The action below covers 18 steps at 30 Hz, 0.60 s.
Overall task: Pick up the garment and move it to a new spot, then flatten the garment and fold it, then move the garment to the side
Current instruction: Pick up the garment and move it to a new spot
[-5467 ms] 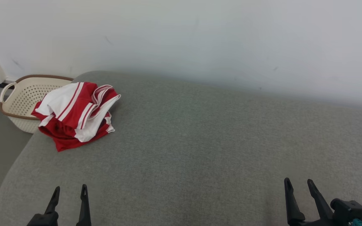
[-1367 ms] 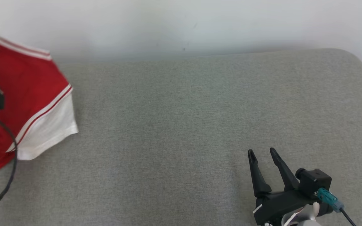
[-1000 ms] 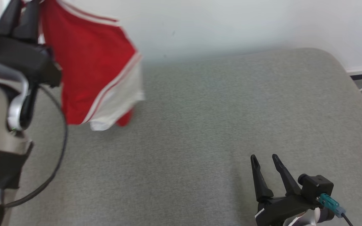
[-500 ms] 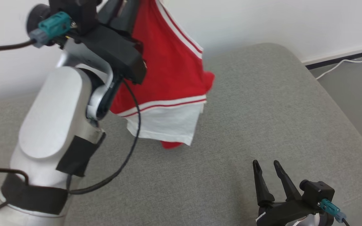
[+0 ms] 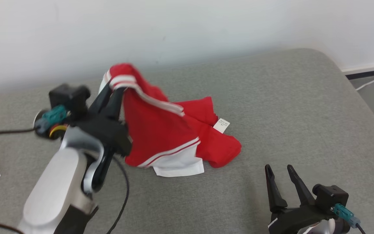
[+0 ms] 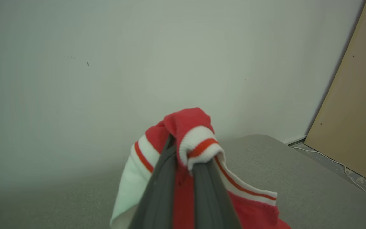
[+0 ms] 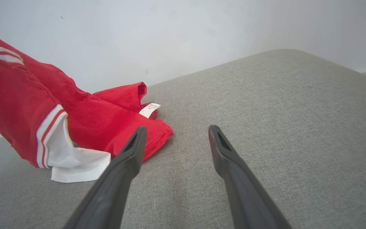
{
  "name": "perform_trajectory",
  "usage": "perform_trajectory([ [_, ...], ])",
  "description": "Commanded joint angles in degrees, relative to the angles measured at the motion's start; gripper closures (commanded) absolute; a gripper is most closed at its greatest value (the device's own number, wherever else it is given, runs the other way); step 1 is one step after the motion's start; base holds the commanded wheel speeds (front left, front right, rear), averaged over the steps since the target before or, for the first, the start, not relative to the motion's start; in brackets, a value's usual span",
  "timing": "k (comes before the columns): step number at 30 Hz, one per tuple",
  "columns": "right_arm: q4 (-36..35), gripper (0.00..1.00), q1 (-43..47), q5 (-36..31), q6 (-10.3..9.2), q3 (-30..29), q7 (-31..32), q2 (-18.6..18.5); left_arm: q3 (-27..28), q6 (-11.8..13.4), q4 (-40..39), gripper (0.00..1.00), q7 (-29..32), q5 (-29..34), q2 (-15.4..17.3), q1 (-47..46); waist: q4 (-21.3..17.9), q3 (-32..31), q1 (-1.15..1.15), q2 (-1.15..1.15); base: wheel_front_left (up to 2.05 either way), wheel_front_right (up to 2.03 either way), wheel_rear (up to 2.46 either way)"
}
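- Cushion (image 5: 304,107): grey, spread beneath both grippers.
- Garment (image 5: 161,130): red and white. Its striped edge is raised at the left gripper's tips. The rest drapes down to that gripper's right and pools on the cushion, ahead and left of the right gripper.
- Left gripper (image 5: 114,90): clenched on the garment's striped edge, above the cushion.
- Right gripper (image 5: 278,167): fingers spread, holding nothing, low over the cushion, near the garment but apart from it.
- Label (image 5: 222,125): white, on the pooled part of the garment, ahead and left of the right gripper.

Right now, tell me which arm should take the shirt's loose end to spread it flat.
Right, probably. The left gripper is shut on the shirt by its striped edge, holding it up. The right gripper is open and empty, close to the red end lying on the cushion.
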Motion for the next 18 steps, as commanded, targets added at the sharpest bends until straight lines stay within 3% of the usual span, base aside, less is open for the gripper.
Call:
perform_trajectory([
  [1,-0.1,0.0,-0.2,-0.3,0.04,0.2,0.0,-0.1,0.3,0.3,-0.2,1.0,-0.4,-0.1,0.7,1.3,1.5,0.5,0.0,0.0,0.0,0.0,0.0],
  [10,-0.9,0.0,0.3,-0.6,0.04,1.0,1.1,-0.1,3.1,1.2,2.4,1.0,-3.1,-1.4,5.7,13.1,2.8,1.0,0.0,0.0,0.0,0.0,0.0],
  [15,-1.3,0.0,1.2,-1.1,0.04,0.8,1.7,-0.1,3.8,1.1,6.0,1.0,-5.2,-2.1,6.6,16.1,3.3,1.3,0.0,0.0,0.0,0.0,0.0],
  [16,-1.3,0.0,1.4,-1.1,0.04,0.7,1.9,-0.1,3.6,1.0,6.7,0.35,-5.6,-1.7,6.8,16.4,3.5,1.3,0.0,0.0,0.0,0.0,0.0],
  [17,-1.4,0.0,1.4,-1.2,0.04,0.6,2.0,-0.1,3.4,0.9,7.3,0.0,-5.9,-1.4,6.9,16.7,3.7,1.4,0.0,0.0,0.0,0.0,0.0],
  [18,-1.5,0.0,1.4,-1.3,0.04,0.4,2.0,-0.1,3.2,0.8,7.8,0.0,-6.3,-1.6,6.6,17.0,3.9,1.4,0.0,0.0,0.0,0.0,0.0],
])
